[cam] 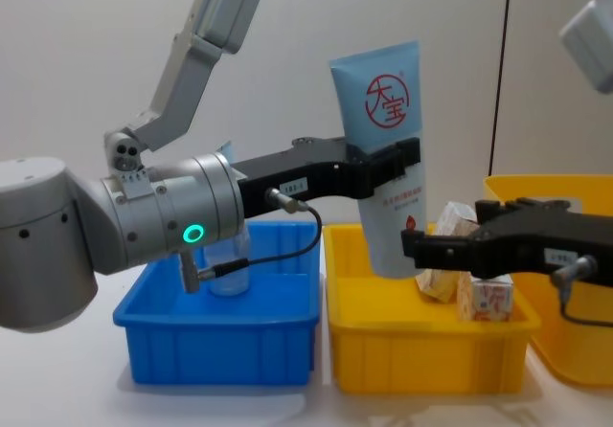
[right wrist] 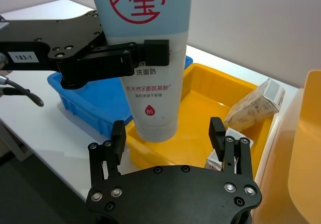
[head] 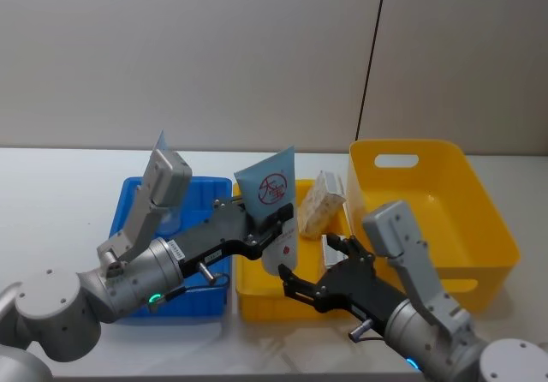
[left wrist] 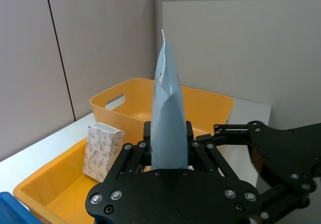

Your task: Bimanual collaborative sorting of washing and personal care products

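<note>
Pale-blue tube clamped in left gripper, upright over small yellow bin | right gripper spread apart near its lower end | cartons in that bin | handover seems pending, sorting unfinished

pale blue tube, top cut off at the edge, small carton seemingly half hidden behind right claw

Plain pale grey-beige wall behind, matte, evenly lit. Thin dark vertical seam divides wall panels right of centre. White desk meets wall base. Grey-framed partition stands near desk edge.
</note>
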### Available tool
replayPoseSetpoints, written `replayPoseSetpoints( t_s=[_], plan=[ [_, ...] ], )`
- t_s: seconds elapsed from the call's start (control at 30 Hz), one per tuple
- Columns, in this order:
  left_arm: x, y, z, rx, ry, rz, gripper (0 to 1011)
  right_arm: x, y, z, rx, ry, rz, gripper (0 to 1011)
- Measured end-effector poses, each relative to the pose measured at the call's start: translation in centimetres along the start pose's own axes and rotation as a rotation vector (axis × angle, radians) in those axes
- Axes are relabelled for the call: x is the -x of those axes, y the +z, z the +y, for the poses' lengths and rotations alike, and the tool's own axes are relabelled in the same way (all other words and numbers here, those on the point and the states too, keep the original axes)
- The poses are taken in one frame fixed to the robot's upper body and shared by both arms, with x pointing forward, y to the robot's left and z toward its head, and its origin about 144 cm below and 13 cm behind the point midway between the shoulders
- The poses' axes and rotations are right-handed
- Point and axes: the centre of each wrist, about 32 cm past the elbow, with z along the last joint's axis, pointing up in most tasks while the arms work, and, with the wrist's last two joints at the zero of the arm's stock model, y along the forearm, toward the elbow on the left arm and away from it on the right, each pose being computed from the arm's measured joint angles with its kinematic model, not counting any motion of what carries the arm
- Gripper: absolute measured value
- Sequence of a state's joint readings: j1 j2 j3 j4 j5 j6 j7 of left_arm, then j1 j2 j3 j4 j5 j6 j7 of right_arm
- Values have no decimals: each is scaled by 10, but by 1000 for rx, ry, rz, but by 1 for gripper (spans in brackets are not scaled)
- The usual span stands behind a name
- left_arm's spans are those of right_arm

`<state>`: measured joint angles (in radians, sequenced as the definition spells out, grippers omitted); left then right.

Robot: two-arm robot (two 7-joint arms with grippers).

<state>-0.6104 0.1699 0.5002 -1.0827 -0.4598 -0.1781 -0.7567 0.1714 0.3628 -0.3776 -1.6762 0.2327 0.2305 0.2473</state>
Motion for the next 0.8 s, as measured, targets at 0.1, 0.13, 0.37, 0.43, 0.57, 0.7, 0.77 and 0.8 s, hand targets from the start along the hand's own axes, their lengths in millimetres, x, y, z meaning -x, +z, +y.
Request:
replayPoseSetpoints(
  t_s=[0.1,0.13,0.37,0.43,0.57,0.7,0.77,0.8],
  plan=[
    [0,0,0,0,-1,0,282,0,-2,6,-4,0,-25,1003],
    [0,0,0,0,-1,0,282,0,-2,10,-8,1,-37,1004],
    [0,0,0,0,-3,-1,282,3,-5,28,-29,8,-82,1003],
    [0,0,0,0,-3,0,282,4,-5,35,-34,12,-91,1003],
    [0,-1,0,-1,-4,0,282,6,-7,46,-36,19,-105,1003],
    [0,-1,0,-1,-4,0,282,8,-7,52,-34,21,-113,1003],
    [0,-1,0,-1,-4,0,282,9,-8,56,-31,21,-116,1003],
    [0,-1,0,-1,-4,-1,282,10,-8,58,-30,21,-117,1004]
  ],
)
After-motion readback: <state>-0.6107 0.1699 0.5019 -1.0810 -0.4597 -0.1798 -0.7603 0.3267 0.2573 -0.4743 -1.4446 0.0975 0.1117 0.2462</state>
